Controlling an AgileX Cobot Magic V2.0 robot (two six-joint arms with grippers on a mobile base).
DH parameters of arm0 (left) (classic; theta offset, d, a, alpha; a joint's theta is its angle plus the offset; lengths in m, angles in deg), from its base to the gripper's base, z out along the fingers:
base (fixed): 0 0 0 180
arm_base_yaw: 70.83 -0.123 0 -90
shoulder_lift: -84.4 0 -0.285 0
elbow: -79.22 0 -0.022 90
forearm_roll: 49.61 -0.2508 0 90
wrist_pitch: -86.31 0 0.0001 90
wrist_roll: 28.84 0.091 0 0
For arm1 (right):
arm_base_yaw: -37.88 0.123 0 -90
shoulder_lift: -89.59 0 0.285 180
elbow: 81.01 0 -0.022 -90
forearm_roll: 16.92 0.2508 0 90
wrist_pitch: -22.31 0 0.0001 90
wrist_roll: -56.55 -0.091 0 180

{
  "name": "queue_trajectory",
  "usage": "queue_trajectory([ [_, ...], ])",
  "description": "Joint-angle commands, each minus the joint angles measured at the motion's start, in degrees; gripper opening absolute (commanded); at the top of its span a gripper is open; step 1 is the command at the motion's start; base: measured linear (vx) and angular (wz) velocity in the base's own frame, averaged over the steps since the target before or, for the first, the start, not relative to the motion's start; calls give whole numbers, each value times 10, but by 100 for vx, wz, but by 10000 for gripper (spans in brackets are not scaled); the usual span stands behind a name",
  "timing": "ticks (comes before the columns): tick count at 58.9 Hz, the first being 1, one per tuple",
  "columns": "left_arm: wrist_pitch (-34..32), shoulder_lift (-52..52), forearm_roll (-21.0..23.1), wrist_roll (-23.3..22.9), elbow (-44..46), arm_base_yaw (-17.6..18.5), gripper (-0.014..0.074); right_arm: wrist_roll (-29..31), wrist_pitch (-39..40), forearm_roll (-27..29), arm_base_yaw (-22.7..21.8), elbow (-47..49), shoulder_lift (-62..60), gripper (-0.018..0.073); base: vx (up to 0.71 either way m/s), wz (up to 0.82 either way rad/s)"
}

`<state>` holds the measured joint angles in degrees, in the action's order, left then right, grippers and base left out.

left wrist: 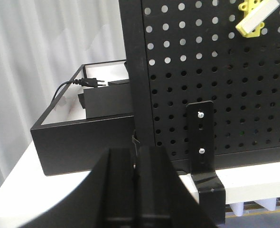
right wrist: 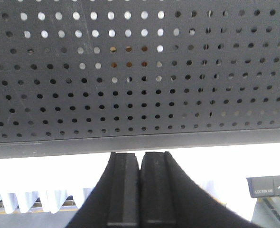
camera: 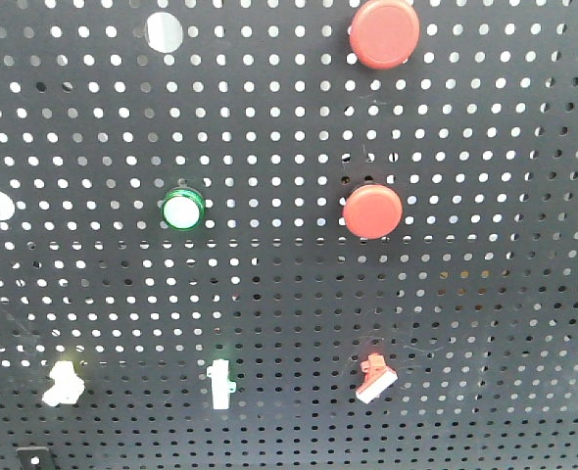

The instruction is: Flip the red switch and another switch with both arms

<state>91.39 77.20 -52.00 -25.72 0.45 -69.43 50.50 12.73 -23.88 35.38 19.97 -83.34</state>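
Observation:
On the black pegboard (camera: 289, 294) the small red switch (camera: 375, 377) with its white lever sits at the lower right of the front view. The pale yellow switch (camera: 62, 383) sits at the lower left, and it shows again at the top right of the left wrist view (left wrist: 254, 20). My left gripper (left wrist: 137, 151) is shut with nothing in it, low by the board's left frame post, well below the yellow switch. My right gripper (right wrist: 139, 155) is shut and empty, just under the board's bottom edge. Neither arm appears in the front view.
Two big round red buttons (camera: 384, 32) (camera: 372, 211), a green-ringed white button (camera: 183, 210) and a slim white lever (camera: 219, 382) also sit on the board. A black open box (left wrist: 83, 128) with a cable stands left of the board. A black bracket (left wrist: 202, 147) holds the board's foot.

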Motion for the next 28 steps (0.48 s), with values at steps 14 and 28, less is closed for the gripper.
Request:
queue_trajectory([
  [14, -45, 5, 6, -6, -10, 0, 2, 6, 44, -1, -4, -3, -5, -6, 0, 0],
  [28, -45, 5, 6, -6, -10, 0, 2, 6, 44, -2, -4, -3, -5, -6, 0, 0],
])
